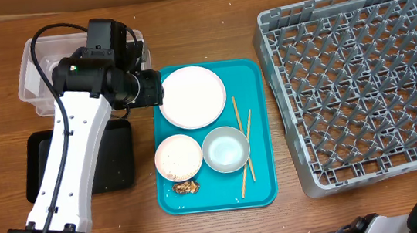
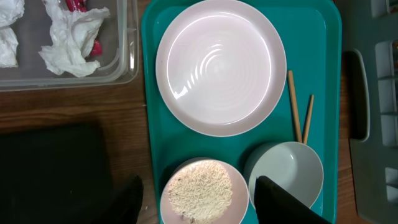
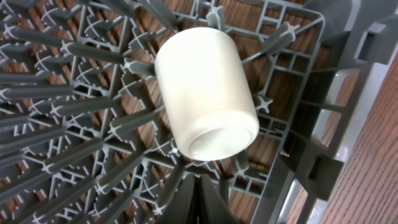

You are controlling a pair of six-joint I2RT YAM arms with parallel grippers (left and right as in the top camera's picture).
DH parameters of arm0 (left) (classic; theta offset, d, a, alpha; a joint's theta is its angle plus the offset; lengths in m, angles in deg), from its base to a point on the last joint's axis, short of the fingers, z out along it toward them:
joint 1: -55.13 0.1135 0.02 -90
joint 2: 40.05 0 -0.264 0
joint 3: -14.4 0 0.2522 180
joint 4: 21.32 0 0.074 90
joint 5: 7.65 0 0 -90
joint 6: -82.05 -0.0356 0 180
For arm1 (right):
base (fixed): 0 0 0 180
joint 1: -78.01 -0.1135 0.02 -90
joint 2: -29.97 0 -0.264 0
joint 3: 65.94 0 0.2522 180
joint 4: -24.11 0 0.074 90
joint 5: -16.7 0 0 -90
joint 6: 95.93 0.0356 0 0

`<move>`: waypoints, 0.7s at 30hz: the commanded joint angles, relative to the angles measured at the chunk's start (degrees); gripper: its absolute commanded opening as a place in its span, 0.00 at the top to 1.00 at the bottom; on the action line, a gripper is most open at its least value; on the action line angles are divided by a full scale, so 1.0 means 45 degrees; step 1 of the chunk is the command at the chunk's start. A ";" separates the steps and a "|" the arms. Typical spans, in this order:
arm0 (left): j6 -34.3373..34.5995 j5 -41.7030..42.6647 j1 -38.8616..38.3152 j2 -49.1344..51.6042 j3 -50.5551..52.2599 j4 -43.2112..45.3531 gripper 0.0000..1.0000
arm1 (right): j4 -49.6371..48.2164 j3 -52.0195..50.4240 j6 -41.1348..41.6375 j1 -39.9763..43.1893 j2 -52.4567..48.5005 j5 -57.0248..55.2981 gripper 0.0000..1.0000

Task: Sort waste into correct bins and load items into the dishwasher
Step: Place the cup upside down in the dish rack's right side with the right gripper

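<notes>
Resting tilted among the pegs near a corner of the grey dish rack (image 3: 62, 124), the white cup (image 3: 205, 93) sat just ahead of the right gripper (image 3: 199, 190) — its fingers pressed together, holding nothing. The left gripper (image 2: 198, 190) hung over the teal tray (image 2: 152, 143), fingers apart and empty — the rice-filled bowl (image 1: 179, 157) below between them, the white plate (image 2: 221, 65) beyond.

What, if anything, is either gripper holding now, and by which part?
Nothing is held. The right gripper is shut, empty, beside the white cup lying in the dish rack; the left gripper is open over the teal tray.
</notes>
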 commanded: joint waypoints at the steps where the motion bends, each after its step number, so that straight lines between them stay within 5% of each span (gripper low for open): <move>1: 0.0083 -0.0107 -0.0015 -0.0029 -0.0175 0.0010 0.40 | -0.0068 -0.0092 0.0223 0.0024 -0.0112 -0.0345 0.96; 21: 0.0083 -0.0107 -0.0015 -0.0029 -0.0175 -0.0005 0.40 | -0.1967 -0.0010 0.0243 0.0024 -0.1851 -0.0578 0.92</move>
